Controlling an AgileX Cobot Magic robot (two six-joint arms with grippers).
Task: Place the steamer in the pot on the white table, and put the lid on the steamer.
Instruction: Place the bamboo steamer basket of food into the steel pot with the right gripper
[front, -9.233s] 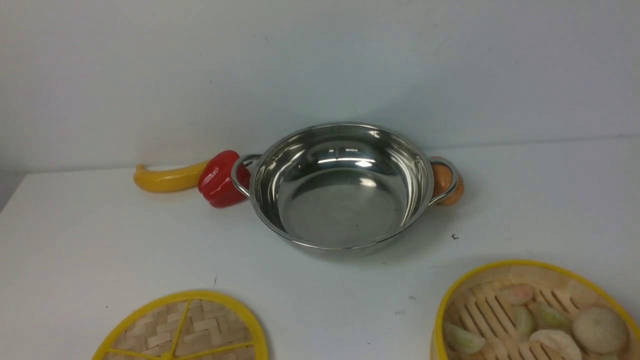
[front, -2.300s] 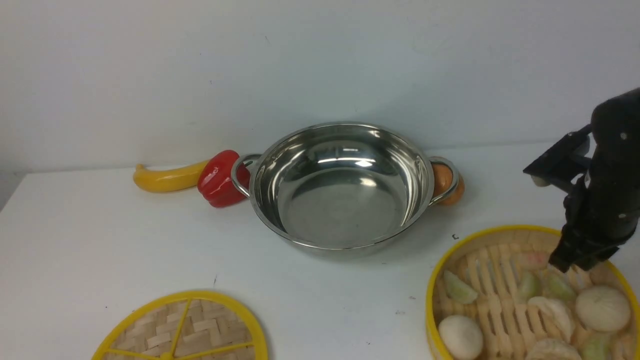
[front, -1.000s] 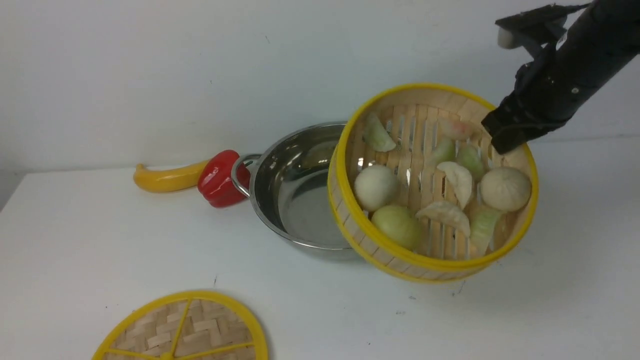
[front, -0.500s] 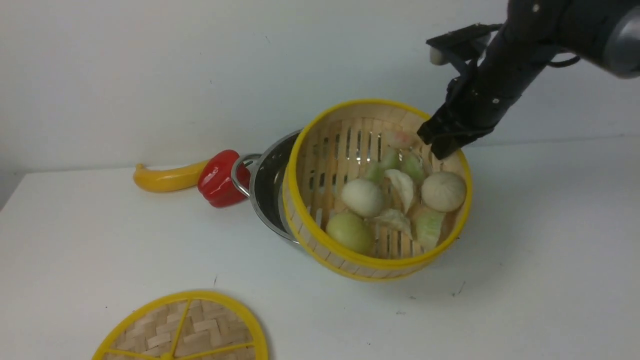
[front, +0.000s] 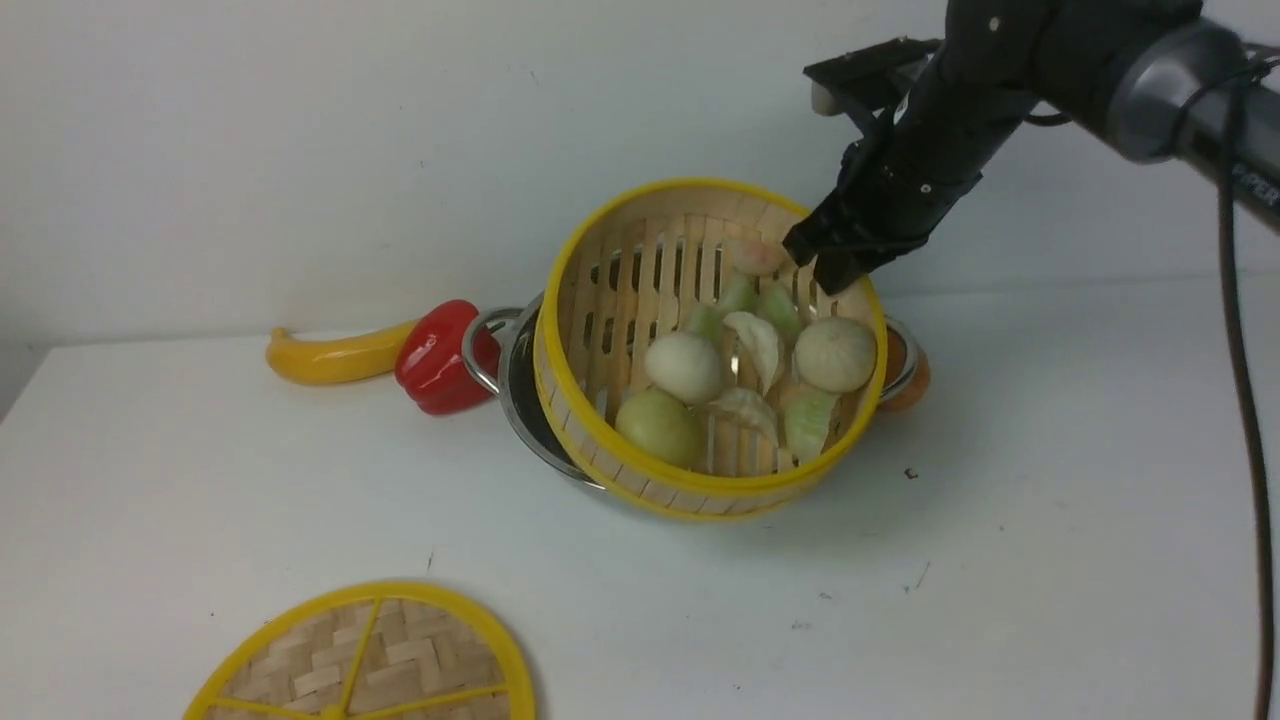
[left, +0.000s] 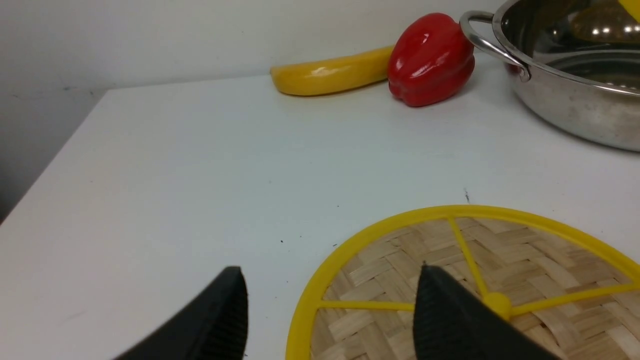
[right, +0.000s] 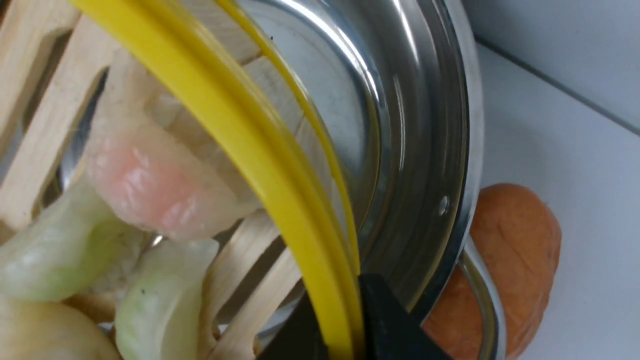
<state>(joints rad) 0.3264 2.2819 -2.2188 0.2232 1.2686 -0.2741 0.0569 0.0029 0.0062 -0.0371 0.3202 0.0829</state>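
Observation:
The steamer (front: 690, 495), a bamboo basket with a yellow rim, hangs tilted over the pot (front: 515, 395) and covers most of it. I cannot tell whether the two touch. Several dumplings and buns lie on its slats. My right gripper (front: 830, 268) is shut on the steamer's far right rim, and its fingers pinch the yellow rim (right: 240, 130) above the pot's wall (right: 415, 150). The lid (front: 370, 660) lies flat on the white table (front: 200, 480) at the near left. My left gripper (left: 330, 310) is open well above the table, holding nothing.
A yellow banana (front: 330, 358) and a red pepper (front: 435, 355) lie against the pot's left handle. An orange piece of food (front: 908, 380) sits behind the right handle. The wall stands close behind. The table's left edge (left: 50, 170) is near.
My right gripper took the steamer from the near right, lifted it and carried it left and back, then lowered it over the pot. The lid has not moved.

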